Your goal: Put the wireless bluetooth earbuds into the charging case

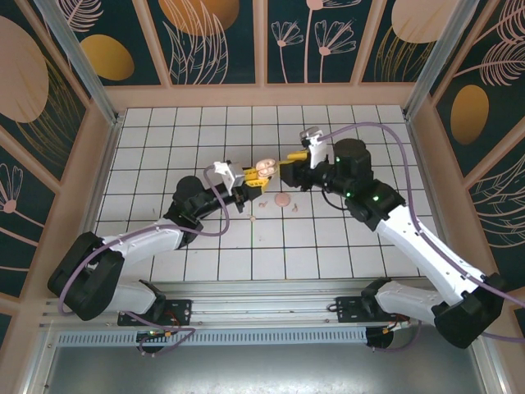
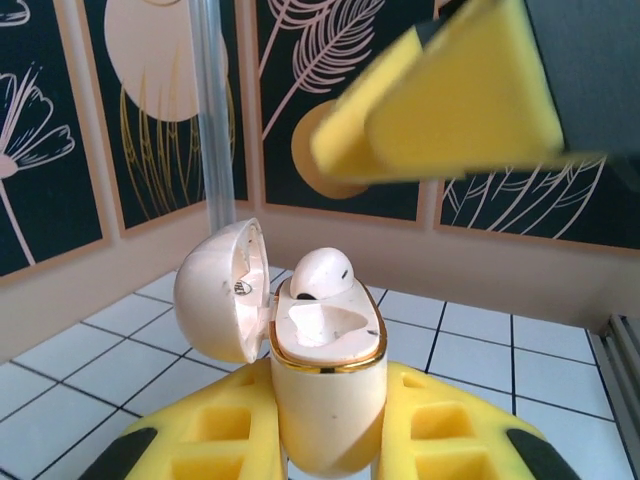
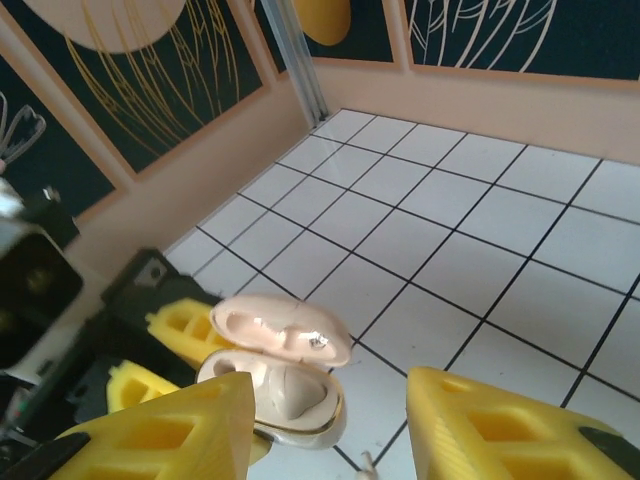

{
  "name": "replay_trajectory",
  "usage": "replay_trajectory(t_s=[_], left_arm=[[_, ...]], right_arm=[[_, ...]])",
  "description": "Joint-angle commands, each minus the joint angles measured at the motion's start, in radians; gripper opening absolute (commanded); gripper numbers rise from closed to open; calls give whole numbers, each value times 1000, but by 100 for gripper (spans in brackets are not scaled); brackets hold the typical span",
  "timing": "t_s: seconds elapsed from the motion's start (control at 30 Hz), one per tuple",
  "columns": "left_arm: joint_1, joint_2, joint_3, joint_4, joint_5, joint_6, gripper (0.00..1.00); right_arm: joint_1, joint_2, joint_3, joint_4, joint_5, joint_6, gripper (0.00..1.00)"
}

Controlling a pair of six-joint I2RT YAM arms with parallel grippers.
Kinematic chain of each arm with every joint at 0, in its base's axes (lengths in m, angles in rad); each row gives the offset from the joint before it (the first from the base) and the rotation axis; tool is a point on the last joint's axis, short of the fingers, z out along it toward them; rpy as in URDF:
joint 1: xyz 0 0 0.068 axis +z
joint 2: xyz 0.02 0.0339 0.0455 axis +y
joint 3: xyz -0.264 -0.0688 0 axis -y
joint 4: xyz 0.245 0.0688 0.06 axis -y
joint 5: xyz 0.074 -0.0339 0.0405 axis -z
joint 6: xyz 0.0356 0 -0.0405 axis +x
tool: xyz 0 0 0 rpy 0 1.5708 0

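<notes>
Charging case (image 2: 325,390) lid-open, upright, clamped in left pincer (image 2: 326,445) above desk (image 1: 328,238) | earbud (image 2: 320,272) perched in one socket, looks unseated | right pincer (image 3: 330,425) apart, hovering just over it, best placed to press down

txt/labels: none legible | charging case (image 2: 328,395), lid (image 2: 215,300) inner face: tiny dark mark, too small/blurred to read | left wrist cam

Floor (image 1: 312,246): white square tiles, dark grout lines.
Walls (image 1: 217,37): dark teal panels, peach leaf and flower prints, pale wooden framing.
Corner posts (image 1: 74,57): 2, aluminium.
Near edge: aluminium rail (image 1: 262,291).
Lighting: even, bright.
</notes>
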Motion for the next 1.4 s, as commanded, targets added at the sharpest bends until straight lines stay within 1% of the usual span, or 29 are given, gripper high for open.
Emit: replay_trajectory(t_s=[0.0, 0.1, 0.13, 0.2, 0.3, 0.4, 0.47, 0.6, 0.77, 0.87, 0.93, 1.03, 1.2, 1.37], left_arm=[[1, -7, -58, 91, -30, -39, 12], [1, -2, -110, 124, -66, -65, 12], [1, 0, -125, 129, -84, -75, 12], [1, -1, -153, 141, -110, -100, 12], [1, -7, -201, 153, -156, -145, 12], [1, -26, -244, 143, -215, -187, 11], [0, -47, -269, 123, -254, -214, 11], [0, -109, -310, 46, -381, -258, 10], [3, -210, -397, -5, -606, -375, 11], [6, -274, -436, -34, -688, -402, 13], [16, -318, -438, -94, -728, -406, 13], [42, -370, -437, -166, -756, -409, 14], [107, -425, -434, -244, -737, -447, 15], [115, -434, -418, -269, -723, -440, 15]], right_arm=[[-42, -1, 44, -10, -145, 88, 45], [-55, 21, 47, -56, -166, 96, 44], [-55, 32, 52, -90, -153, 95, 45], [-92, 64, 61, -156, -126, 89, 44], [-110, 132, 88, -273, -51, 94, 43], [-117, 224, 125, -378, 12, 111, 42], [-120, 288, 149, -432, 31, 116, 41], [-111, 386, 175, -470, 21, 136, 40], [-66, 494, 178, -464, 64, 198, 40], [-17, 551, 190, -454, 62, 250, 40], [17, 593, 199, -439, 61, 300, 40], [64, 654, 223, -427, 54, 354, 40], [126, 748, 270, -419, 68, 412, 41], [161, 815, 311, -409, 65, 432, 41]])
